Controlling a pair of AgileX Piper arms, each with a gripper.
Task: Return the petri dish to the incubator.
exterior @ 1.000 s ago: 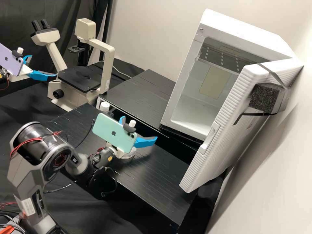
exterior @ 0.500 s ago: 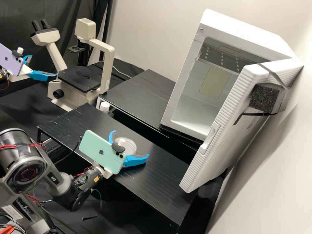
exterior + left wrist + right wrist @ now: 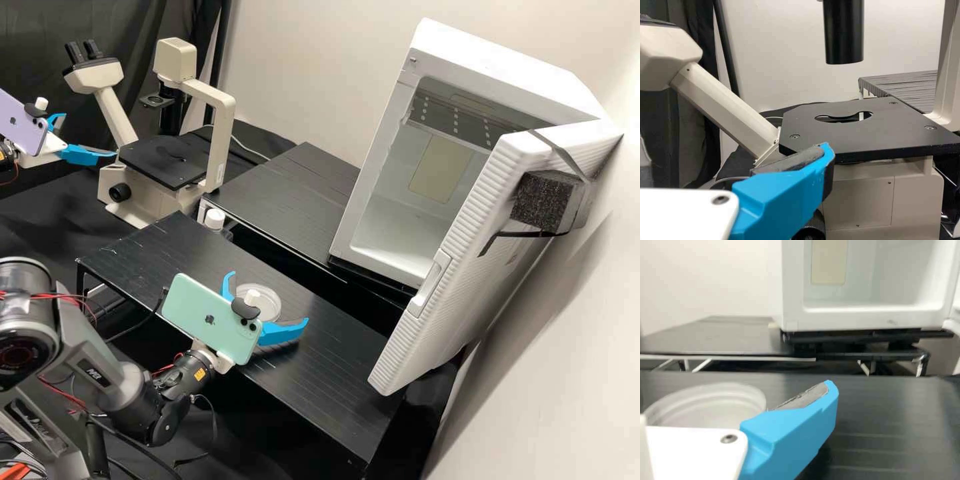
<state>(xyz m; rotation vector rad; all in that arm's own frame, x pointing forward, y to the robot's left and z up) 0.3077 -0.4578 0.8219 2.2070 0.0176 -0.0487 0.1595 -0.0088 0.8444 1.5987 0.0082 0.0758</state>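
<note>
Right arm, high view: a dark mark appears on the back of the mint-green phone (image 3: 190,310) mounted above the right end effector (image 3: 269,297); white lettering runs along a dark grey link (image 3: 92,373), and a small yellow label (image 3: 200,375) sits near the wrist. A second dark mark is found on the lilac phone (image 3: 19,133) of the left arm. The right end effector is open, its two blue fingers spread widely to either side of the petri dish (image 3: 268,303); whether either finger touches the dish cannot be told. The left end effector (image 3: 90,135) is likewise open, its fingers apart beside the stage (image 3: 167,162) of the cream microscope (image 3: 217,150). The petri dish, round, shallow and translucent with a pale raised rim, lies flat on the black front bench (image 3: 333,373), outside the incubator (image 3: 493,60), and is partly hidden by the phone mount. In the right wrist view, the dish appears whitish, and the incubator stands beyond it with its interior exposed. The white door (image 3: 460,227) is swung open; a perforated shelf (image 3: 450,113) spans the upper chamber. A white-capped bottle (image 3: 215,219) stands near the rear bench (image 3: 287,200).
</note>
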